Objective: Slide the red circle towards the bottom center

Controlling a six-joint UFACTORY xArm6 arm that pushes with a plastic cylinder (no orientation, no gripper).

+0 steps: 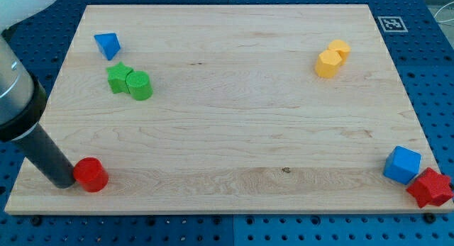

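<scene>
Tip against the red circle at the board's lower left — the push toward bottom center looks ready to start.

My tip has no claw to spread or press together — it is a bare rod end, set down on the wooden board and touching, or all but touching, the red circle, which lies just to its right near the view's bottom-left corner. The likely trouble, as I judge it: contact off the circle's middle would let the round block roll around the tip and drift up the board or off the near bottom edge. The green star, green cylinder, blue triangle, two yellow blocks, blue cube and red star all sit well away from the tip and the red circle.
</scene>
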